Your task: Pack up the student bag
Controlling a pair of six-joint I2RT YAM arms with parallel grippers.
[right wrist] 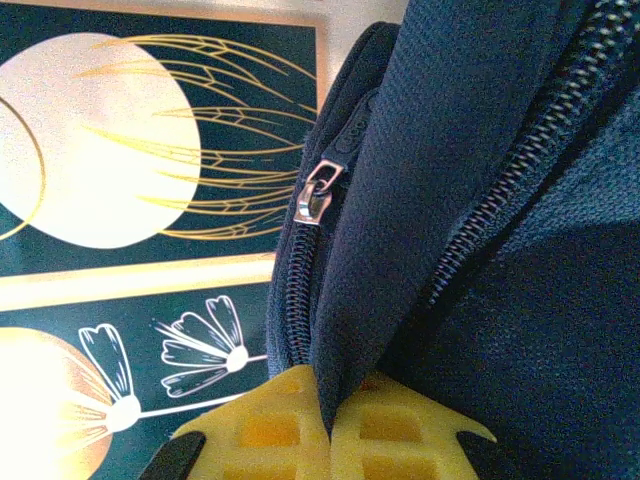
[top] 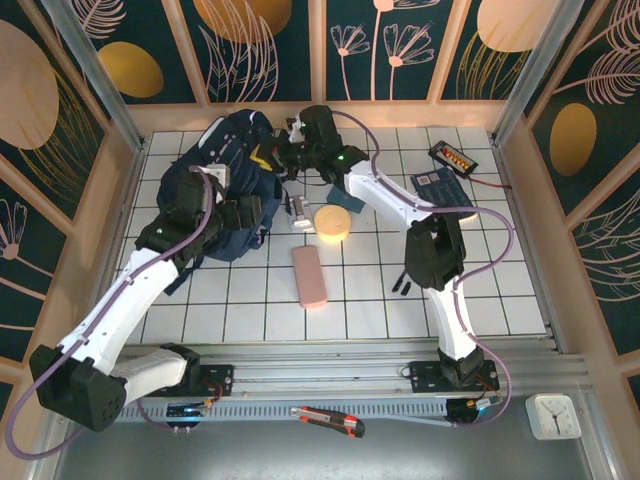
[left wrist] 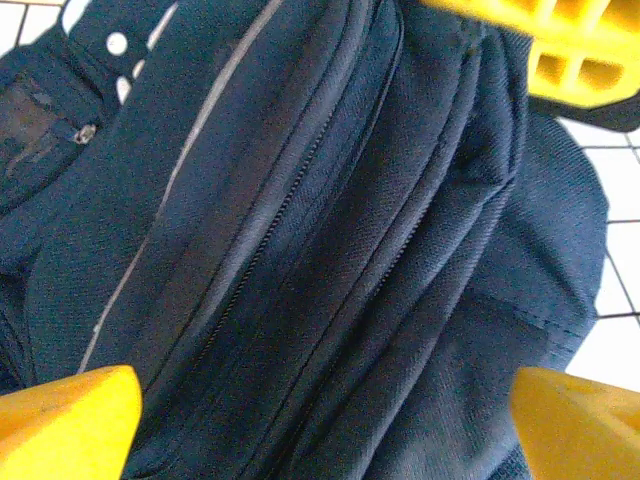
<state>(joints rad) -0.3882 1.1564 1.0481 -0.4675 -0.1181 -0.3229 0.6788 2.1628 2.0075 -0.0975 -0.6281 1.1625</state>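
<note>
On the white tiled table [top: 380, 300], in the upper left of the top view, lies the student bag [top: 225, 185], big and dark blue. Low in the left wrist view the left gripper [left wrist: 320, 425] is spread wide over it. Low in the right wrist view the right gripper [right wrist: 328, 425] pinches a fold of the bag. Mid-frame from above lie a pink case [top: 310, 275] and a smaller round yellow thing [top: 332, 222].

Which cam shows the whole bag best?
Top external: the bag sits nearly whole at the table's far left. Left wrist gives close-up fabric and zips; right wrist, a zip pull and a fold pinched in the right fingers.
</note>
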